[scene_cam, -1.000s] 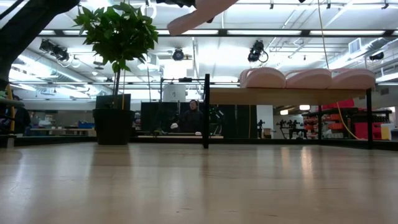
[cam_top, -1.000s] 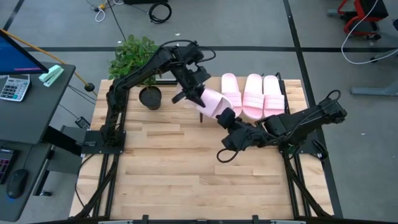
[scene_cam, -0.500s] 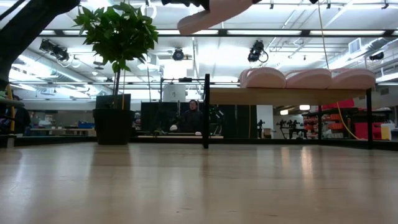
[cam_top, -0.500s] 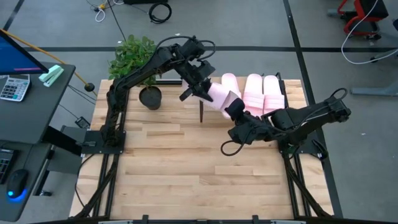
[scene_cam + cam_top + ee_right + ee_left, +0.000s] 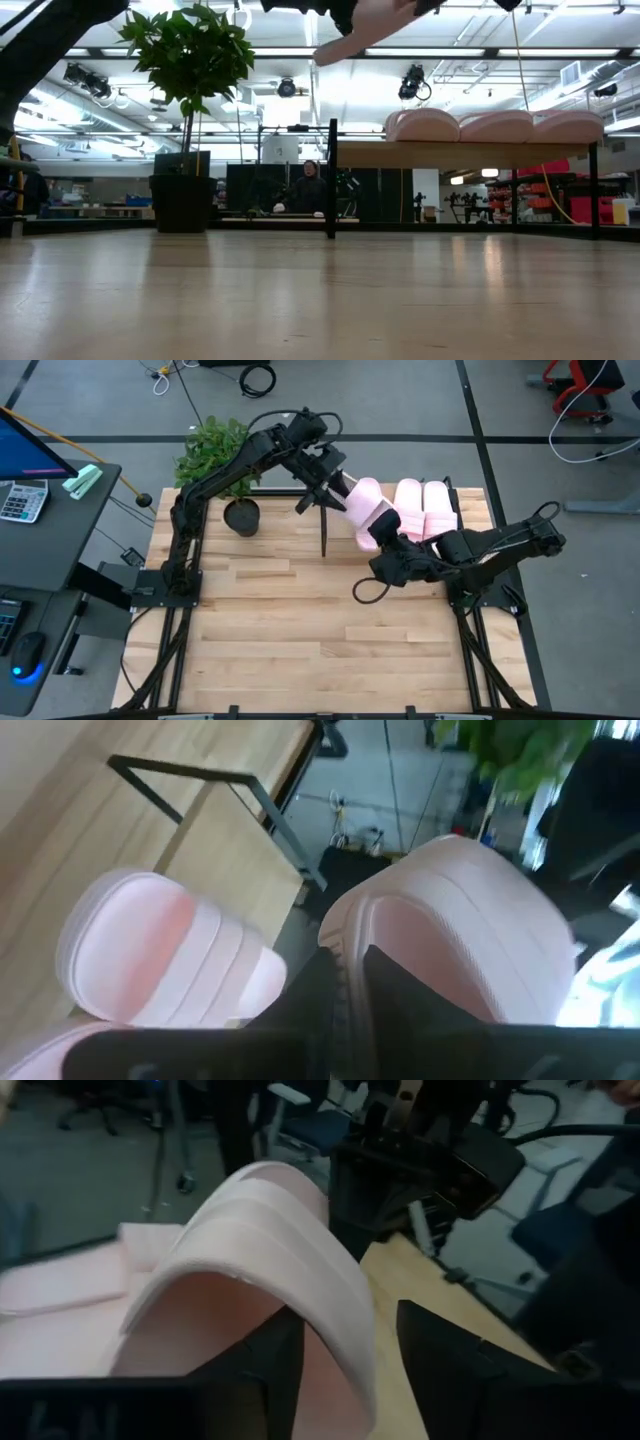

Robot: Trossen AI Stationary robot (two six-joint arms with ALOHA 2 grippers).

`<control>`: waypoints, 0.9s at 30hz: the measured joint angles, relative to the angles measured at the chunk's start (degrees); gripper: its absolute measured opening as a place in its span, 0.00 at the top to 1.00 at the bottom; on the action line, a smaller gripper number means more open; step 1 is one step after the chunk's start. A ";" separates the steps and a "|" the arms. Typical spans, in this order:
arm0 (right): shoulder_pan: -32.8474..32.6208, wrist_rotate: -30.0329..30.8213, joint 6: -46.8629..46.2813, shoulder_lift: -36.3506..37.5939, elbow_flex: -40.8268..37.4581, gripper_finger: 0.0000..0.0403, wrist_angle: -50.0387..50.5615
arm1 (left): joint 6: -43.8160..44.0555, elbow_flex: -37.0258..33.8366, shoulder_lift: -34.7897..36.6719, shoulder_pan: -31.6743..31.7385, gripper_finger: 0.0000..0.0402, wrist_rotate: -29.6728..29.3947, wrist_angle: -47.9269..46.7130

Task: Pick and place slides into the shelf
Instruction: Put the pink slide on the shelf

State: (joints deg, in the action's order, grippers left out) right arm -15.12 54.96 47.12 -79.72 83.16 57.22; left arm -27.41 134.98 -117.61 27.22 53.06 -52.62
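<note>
- High view: the fourth pale pink foam slide sandal (image 5: 362,512) hangs above the empty left end of the low wood-topped, black-framed shelf (image 5: 325,532), between both arms. Three matching pink slides (image 5: 422,508) already lie on the shelf top, to its right. The left gripper (image 5: 322,488) is at the sandal's far end; the right gripper (image 5: 383,538) is at its near end.
- Low view: the sandal (image 5: 370,22) is tilted and well above the shelf top (image 5: 470,153), not yet resting (the grippers are mostly cropped here).
- Left wrist view: the dark fingers (image 5: 450,1370) stand parted on either side of the wide strap band (image 5: 290,1260); I cannot tell whether they touch it.
- Right wrist view: the fingers (image 5: 385,982) are pressed together on the sole's edge (image 5: 345,945), pinching it.
- Handling, judged: the foam looks light, soft and springy, not fragile. It should flex under a hard squeeze. The strap arch or a thin sole edge is the best hold, with a flat, gentle set-down beside the neighbouring slide.
</note>
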 joint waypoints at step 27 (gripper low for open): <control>4.36 0.55 -48.64 -0.11 0.02 0.91 3.61 | 1.32 0.00 8.39 -0.59 0.57 -41.65 11.17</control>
State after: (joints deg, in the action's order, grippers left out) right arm -10.76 55.51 -1.52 -79.83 83.18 60.82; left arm -26.09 134.98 -109.21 26.63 11.41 -41.46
